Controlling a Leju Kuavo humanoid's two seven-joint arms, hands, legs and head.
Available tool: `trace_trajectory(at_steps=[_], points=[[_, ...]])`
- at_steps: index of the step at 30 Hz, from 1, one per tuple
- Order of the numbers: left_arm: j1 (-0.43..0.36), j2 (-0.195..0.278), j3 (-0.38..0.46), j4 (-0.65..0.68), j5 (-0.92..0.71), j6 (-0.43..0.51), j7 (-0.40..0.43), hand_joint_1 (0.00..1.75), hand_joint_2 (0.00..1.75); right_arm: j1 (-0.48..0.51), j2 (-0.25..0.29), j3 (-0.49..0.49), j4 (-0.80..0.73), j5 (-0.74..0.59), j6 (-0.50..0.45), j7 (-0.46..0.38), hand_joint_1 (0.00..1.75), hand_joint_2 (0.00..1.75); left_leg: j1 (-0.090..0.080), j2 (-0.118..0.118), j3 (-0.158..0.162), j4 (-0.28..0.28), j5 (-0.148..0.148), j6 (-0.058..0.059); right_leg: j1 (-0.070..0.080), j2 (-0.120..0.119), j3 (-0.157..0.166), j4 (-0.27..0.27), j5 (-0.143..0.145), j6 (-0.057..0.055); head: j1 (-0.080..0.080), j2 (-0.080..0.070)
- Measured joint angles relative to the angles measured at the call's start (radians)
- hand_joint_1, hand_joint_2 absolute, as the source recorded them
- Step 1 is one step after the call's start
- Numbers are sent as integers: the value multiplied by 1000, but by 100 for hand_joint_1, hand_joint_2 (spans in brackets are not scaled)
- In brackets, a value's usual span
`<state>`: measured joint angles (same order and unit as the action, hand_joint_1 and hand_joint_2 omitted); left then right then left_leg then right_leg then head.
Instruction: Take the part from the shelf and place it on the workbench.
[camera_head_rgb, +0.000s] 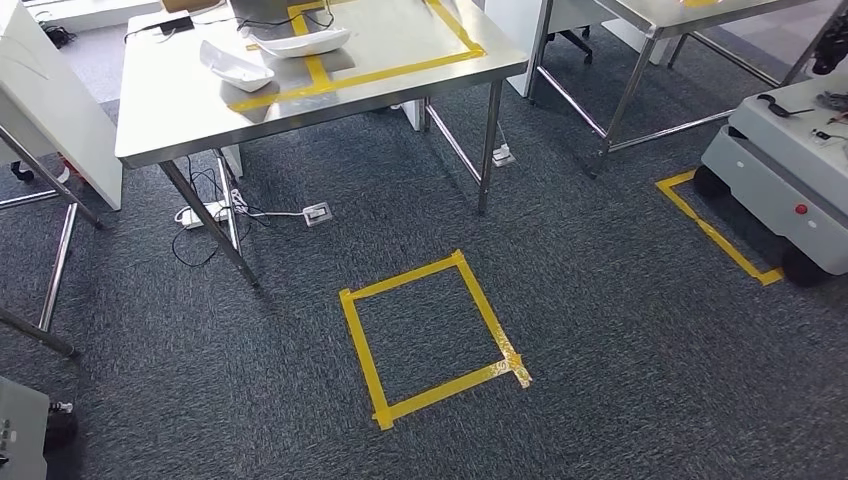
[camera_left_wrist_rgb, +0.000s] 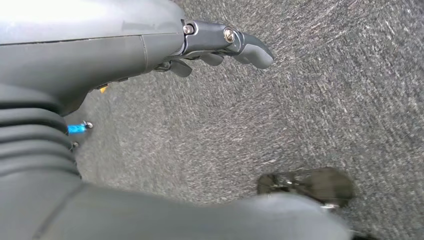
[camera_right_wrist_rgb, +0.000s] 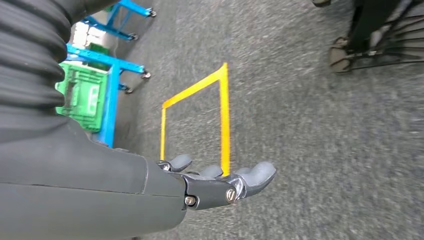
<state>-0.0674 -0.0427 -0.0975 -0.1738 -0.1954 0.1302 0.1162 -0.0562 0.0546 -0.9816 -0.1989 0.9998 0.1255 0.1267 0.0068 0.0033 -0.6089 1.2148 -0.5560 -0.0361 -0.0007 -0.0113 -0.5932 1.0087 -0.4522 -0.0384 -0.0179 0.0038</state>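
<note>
The steel workbench (camera_head_rgb: 400, 40) stands ahead, at the top of the head view, with a yellow tape outline on it. Two white moulded parts (camera_head_rgb: 237, 65) (camera_head_rgb: 300, 42) lie on its left half. A blue shelf frame (camera_right_wrist_rgb: 107, 60) with a green crate (camera_right_wrist_rgb: 82, 97) appears in the right wrist view, beyond a yellow tape square. My left hand (camera_left_wrist_rgb: 220, 47) hangs over grey carpet, fingers loosely out and holding nothing. My right hand (camera_right_wrist_rgb: 220, 182) also hangs above the carpet with its fingers apart and nothing in them.
A yellow tape square (camera_head_rgb: 362, 350) marks the carpet in front of the workbench. A power strip with cables (camera_head_rgb: 205, 212) lies under the bench's left legs. A grey wheeled cart (camera_head_rgb: 790, 160) is parked at the right. Another steel table (camera_head_rgb: 650, 20) stands behind it.
</note>
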Motion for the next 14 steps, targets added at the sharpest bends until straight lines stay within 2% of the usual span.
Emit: trace_trajectory(at_steps=[2,3,4,8,11,13,14], points=[[10,3,0,0,15,9,-8,0,175,-1,1,31,-13,-20,0,1,0,175,-5,1,100,-149,22,12,2,0,-7,3,11,6,0,0],[17,5,1,0,21,11,-10,0,175,-1,2,52,-22,-39,0,-1,0,175,-8,1,127,-198,22,18,3,1,-8,4,16,11,0,0],[24,6,2,0,27,11,-13,0,175,-1,2,72,-29,-61,0,-4,0,175,-10,2,136,-219,18,21,2,0,-9,4,21,16,0,0],[54,7,6,-6,45,2,-23,0,175,8,0,156,-52,-158,0,-17,0,175,-12,2,128,-225,23,26,3,1,-11,1,15,15,2,0],[69,10,8,-20,59,-9,-33,0,175,23,-2,223,-65,-234,0,-26,0,175,-14,2,120,-217,27,33,1,3,-13,0,31,25,2,0],[79,11,11,-31,69,-17,-38,0,87,36,-5,274,-75,-292,0,-34,0,175,-14,2,116,-213,29,35,1,3,-15,-1,38,28,2,0],[82,11,12,-34,71,-20,-39,0,58,39,-6,287,-77,-307,0,-36,0,175,-14,3,115,-213,29,35,1,3,-16,-1,40,30,3,0]])
